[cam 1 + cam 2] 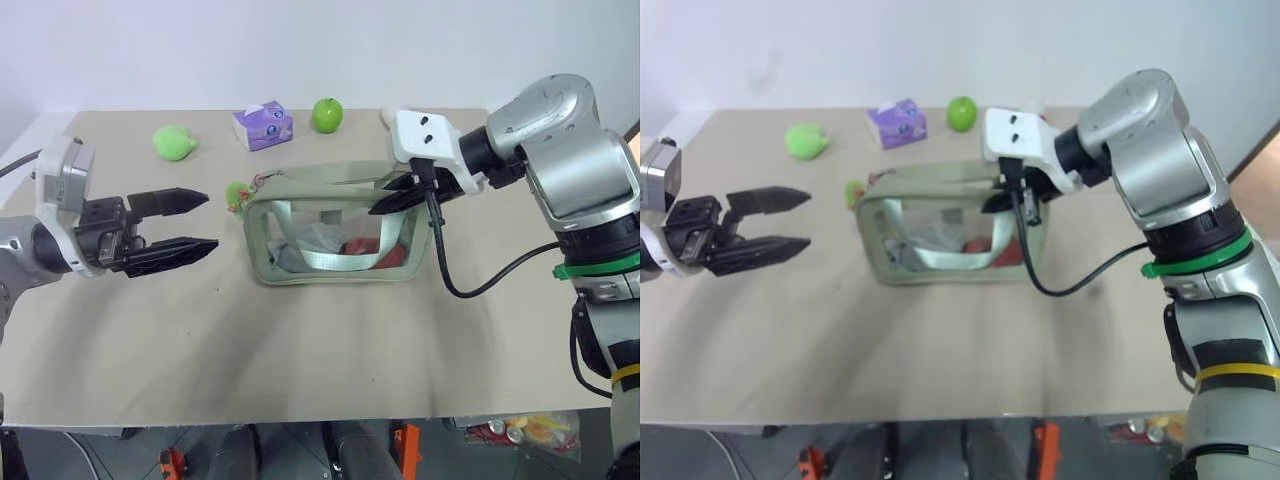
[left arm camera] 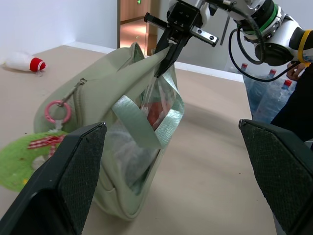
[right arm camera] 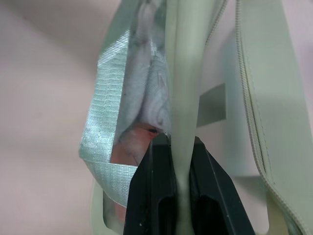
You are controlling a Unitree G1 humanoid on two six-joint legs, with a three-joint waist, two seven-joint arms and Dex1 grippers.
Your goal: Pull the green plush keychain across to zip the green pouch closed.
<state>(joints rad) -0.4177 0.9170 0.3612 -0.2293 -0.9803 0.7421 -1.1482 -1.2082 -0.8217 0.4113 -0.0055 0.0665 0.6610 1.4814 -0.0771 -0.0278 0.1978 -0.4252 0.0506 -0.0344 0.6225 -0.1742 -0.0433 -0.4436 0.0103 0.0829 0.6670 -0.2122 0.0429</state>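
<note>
Nearest the head camera, the left gripper (image 1: pixel 190 222) hung level over the table (image 1: pixel 300 360), its fingers spread wide with nothing between them. Just past its tips sat the keychain (image 1: pixel 237 193), half hidden behind the pouch's corner; in the left wrist view much of it showed (image 2: pixel 19 159), partly covered by a finger, with a pink ring (image 2: pixel 57 111) above it on the zipper end.

The pouch (image 1: pixel 335 235) stood upright between the two grippers. Its top seam was pinched flat in the right gripper (image 3: pixel 177 161), fingers pressed together on the fabric at the end far from the keychain. Through the clear front panel, behind a green strap (image 1: pixel 340 260), showed something white and crumpled and something red; what they were could not be made out.

Beyond the left gripper lay a plush toy (image 1: pixel 173 142); farther along the table's far edge stood a purple box (image 1: pixel 262 125) and an apple (image 1: pixel 327 114).
</note>
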